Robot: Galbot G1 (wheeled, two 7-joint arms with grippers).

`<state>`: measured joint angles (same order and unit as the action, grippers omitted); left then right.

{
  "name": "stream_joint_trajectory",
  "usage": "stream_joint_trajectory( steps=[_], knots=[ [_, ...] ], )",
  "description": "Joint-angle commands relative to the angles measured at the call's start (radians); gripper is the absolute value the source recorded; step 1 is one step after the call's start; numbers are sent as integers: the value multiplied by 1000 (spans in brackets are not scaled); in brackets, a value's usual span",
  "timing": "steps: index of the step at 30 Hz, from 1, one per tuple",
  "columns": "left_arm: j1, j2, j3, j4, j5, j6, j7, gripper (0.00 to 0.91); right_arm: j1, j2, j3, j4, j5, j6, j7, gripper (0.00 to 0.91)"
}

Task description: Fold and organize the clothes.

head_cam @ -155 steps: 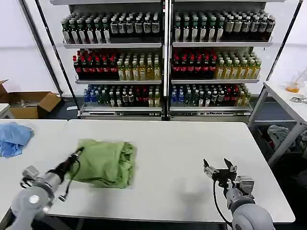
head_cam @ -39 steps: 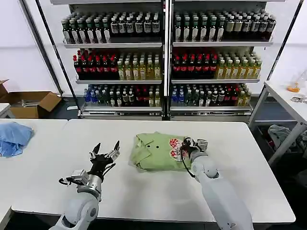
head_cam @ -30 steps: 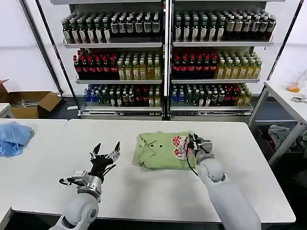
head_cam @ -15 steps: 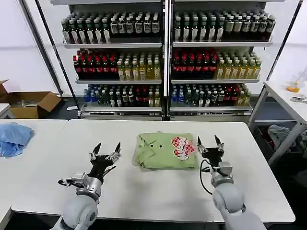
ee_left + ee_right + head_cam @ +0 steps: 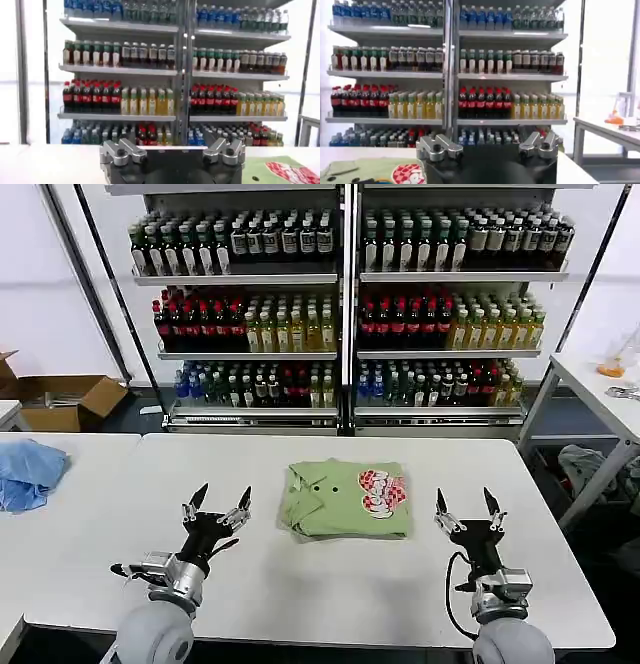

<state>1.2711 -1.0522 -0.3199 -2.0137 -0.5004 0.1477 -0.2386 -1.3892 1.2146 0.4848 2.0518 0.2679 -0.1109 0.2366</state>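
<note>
The clothes show as one light-green shirt (image 5: 340, 502), folded into a neat rectangle at the middle of the white table (image 5: 300, 584). Its collar buttons and red-and-white chest print (image 5: 382, 492) face up. My left gripper (image 5: 218, 504) hovers open to the shirt's left, apart from it, holding nothing. To the shirt's right my right gripper (image 5: 463, 508) is open and empty, also clear of the cloth. A corner of the shirt (image 5: 280, 170) lies beside the open left gripper (image 5: 172, 150) in the left wrist view. The right wrist view has the shirt (image 5: 365, 169) next to the open right gripper (image 5: 489, 146).
A crumpled blue cloth (image 5: 28, 472) lies on the table at the far left. Shelves of bottles (image 5: 345, 314) stand behind the table. A cardboard box (image 5: 62, 400) sits on the floor at the left, and another white table (image 5: 600, 389) stands at the right.
My right gripper has let go of the shirt's right edge, opened and drawn back toward the front right. The shirt slid to the table's middle and now lies still. The left gripper moved and opened.
</note>
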Motion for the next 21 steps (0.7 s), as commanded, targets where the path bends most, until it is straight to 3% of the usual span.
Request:
stream_joint_trajectory(
  steps=[1,21],
  knots=[
    [27,22,-13,-60,54,28,15,907,-121,3,60,109,-26,10,5,907],
    [37,5,-24,-54,88,32,49,907,-109,-25,39,101,-51,10,19,907]
  ],
)
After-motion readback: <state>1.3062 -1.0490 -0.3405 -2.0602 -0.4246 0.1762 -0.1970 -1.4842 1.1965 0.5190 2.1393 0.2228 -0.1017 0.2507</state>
